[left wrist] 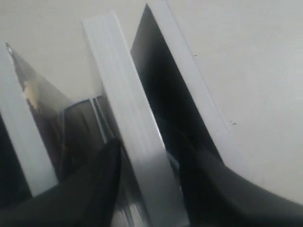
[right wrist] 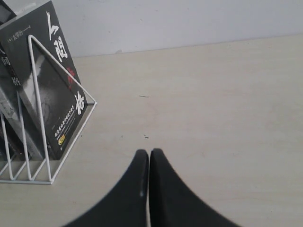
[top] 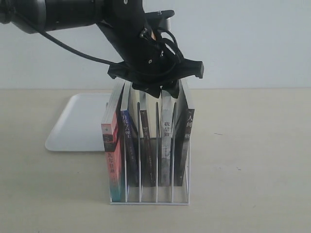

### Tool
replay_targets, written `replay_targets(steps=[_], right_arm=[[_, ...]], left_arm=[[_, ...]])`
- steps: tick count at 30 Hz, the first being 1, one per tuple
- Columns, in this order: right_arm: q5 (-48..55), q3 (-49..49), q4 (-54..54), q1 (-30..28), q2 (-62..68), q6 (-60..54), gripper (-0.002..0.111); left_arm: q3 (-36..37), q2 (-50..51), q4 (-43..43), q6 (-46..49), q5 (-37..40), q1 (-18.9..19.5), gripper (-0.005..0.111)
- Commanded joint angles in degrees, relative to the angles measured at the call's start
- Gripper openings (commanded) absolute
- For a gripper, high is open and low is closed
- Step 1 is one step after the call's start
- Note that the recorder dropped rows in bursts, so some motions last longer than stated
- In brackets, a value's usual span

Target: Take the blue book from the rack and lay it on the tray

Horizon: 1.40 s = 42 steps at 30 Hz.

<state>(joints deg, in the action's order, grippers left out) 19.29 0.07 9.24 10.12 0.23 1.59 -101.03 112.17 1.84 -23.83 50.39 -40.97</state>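
Table (top: 252, 165) holds the rack (top: 156, 189) (white wire) and, apparently apart, the tray (top: 80, 124).

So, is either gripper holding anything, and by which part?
Left gripper straddles the top edge of a book standing in the rack; whether it is clamped cannot be told. Right gripper, shut, holds nothing.

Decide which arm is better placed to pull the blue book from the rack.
Left. The left gripper is down at the rack, jaws astride a book's top edge; the right gripper is shut over the table beside it.
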Motion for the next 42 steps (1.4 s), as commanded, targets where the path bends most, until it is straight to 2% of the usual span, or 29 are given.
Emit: replay_targets(steps=[1, 14, 24, 30, 35, 42], right_arm=[[-0.1, -0.07, -0.59, -0.34, -0.23, -0.18, 0.0], [-0.1, -0.07, -0.59, -0.34, -0.23, -0.18, 0.0], [-0.1, -0.07, -0.59, -0.34, -0.23, -0.18, 0.0], [-0.1, -0.07, -0.59, -0.34, -0.23, -0.18, 0.0], [-0.1, -0.07, -0.59, -0.34, -0.23, -0.18, 0.0], [-0.1, -0.07, -0.59, -0.34, -0.23, -0.18, 0.0]], left_arm=[[-1.03, 0.07, 3.08, -0.72, 3.29, -0.23, 0.036], [-1.03, -0.82, 3.53, -1.11, 1.46, -0.23, 0.004], [-8.61, -2.52, 2.89, -1.66, 8.09, -0.23, 0.004], [-11.99, -4.21, 1.88, -1.23, 9.22, -0.23, 0.004], [-16.35, -4.45, 2.04, -0.62, 14.32, -0.23, 0.004], [-15.52, -2.63, 2.04, -0.31, 16.01, -0.23, 0.004]])
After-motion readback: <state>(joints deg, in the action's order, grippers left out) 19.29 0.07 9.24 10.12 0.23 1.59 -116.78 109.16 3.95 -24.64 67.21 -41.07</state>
